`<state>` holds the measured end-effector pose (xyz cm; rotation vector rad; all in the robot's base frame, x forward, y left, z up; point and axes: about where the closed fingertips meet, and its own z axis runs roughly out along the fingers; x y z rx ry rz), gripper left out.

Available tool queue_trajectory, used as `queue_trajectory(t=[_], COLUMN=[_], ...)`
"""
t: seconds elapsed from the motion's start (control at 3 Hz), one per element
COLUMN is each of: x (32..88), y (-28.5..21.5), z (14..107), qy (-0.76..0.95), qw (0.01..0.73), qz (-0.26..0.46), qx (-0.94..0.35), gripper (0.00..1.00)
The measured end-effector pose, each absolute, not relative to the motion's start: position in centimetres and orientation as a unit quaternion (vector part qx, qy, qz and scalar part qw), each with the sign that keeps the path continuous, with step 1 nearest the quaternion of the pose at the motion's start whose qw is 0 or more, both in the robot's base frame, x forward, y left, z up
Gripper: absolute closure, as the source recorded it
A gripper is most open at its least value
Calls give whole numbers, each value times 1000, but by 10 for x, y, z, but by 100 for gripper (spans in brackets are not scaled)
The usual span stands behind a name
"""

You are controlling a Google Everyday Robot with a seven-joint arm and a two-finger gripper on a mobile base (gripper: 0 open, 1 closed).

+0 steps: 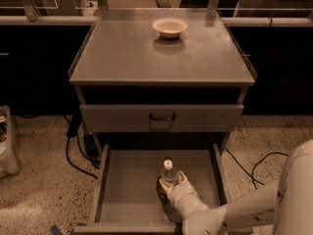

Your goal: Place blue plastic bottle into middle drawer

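Grey sheet metal forms the square cabinet [161, 58] that fills the middle of the frame. Its wide, shallow grey metal middle drawer [128, 185] stands pulled out toward the lower edge. With the flat floor and low side walls exposed, there is room to lower something in from above.

Inside it, a little right of centre in the lower middle of the frame, the slim, clear blue plastic bottle [168, 170] stands upright with its white screw cap on top. The white-armed two-finger gripper [171, 183] reaches in from the lower right corner and is clamped around the bottle's body. A pale yellowish finger [163, 186] sits on either side, below the shoulder, so the neck and cap stand clear.

Carrying it upright suits a tall, narrow bottle that is meant to be set on its base. The fingers hide the base, so I cannot tell whether it rests on the drawer floor or hangs just above it.

The placing looks nearly done. What seems left is to let go and withdraw straight up. A finger dragging sideways could tip the bottle.

Just above the open drawer, the flat grey drawer front with a small black handle [162, 117] is closed. On the cabinet top, in the upper middle of the frame, sits a small round white bowl [169, 27], well apart from the work. Black cables [73, 153] trail over the speckled ground at the left.
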<state>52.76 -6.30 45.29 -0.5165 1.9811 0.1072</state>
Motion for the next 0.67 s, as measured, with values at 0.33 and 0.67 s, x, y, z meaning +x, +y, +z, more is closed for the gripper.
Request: queue_trajectory(t=[0.33, 0.67], x=[528, 528], y=[-66, -66], z=[432, 429], qy=[832, 833], qw=[514, 512], qz=[44, 45], qx=[-205, -204], gripper=[100, 82])
